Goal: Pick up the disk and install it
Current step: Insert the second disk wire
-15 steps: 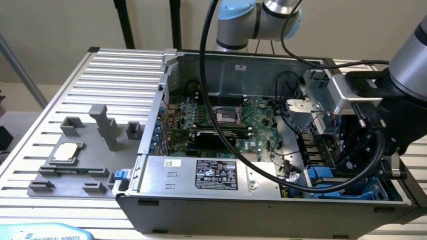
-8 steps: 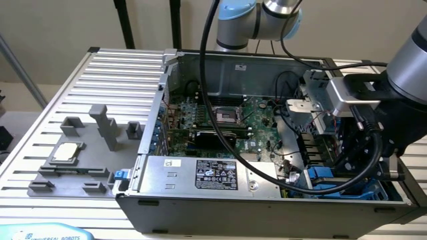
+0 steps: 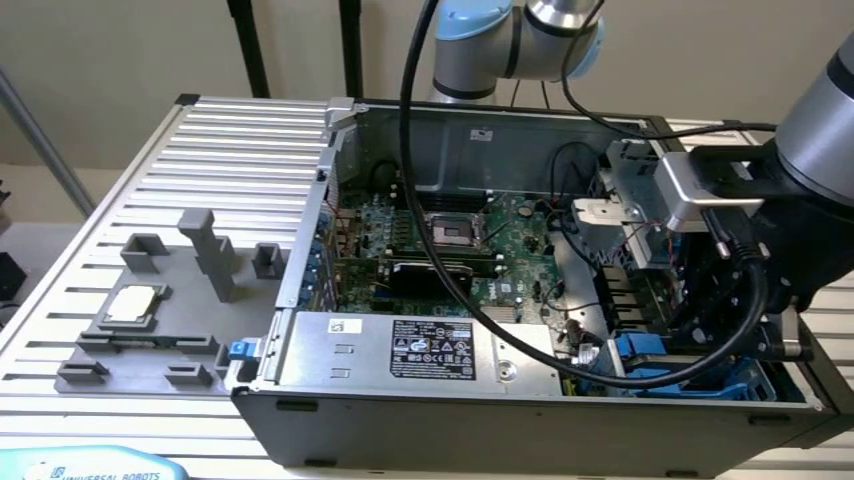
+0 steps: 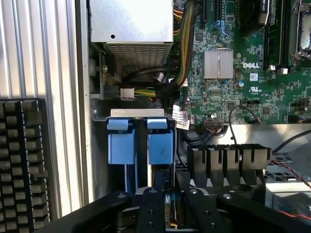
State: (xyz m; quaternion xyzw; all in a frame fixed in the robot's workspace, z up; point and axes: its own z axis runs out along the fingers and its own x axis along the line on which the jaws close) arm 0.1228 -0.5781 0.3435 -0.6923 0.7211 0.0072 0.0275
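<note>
Gripper (image 4: 165, 206) fingers stand slightly apart around the disk's (image 4: 161, 148) edge in the computer case's (image 3: 534, 385) drive bay. Half-seated, the blue carrier could jam or snag nearby cables (image 4: 182, 48).

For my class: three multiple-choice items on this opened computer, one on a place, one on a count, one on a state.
1. Where does the silver chip lie? A in a drawer; B on the grey fixture; C on the floor.
2. How many blue tabs stand in the drive bay, wrist view? A two; B five; C none.
3. The computer case is: A open-sided; B closed; C upside down.
Answers: B, it rests on the fixture beside the case; A, two side by side; A, the motherboard is exposed.
</note>
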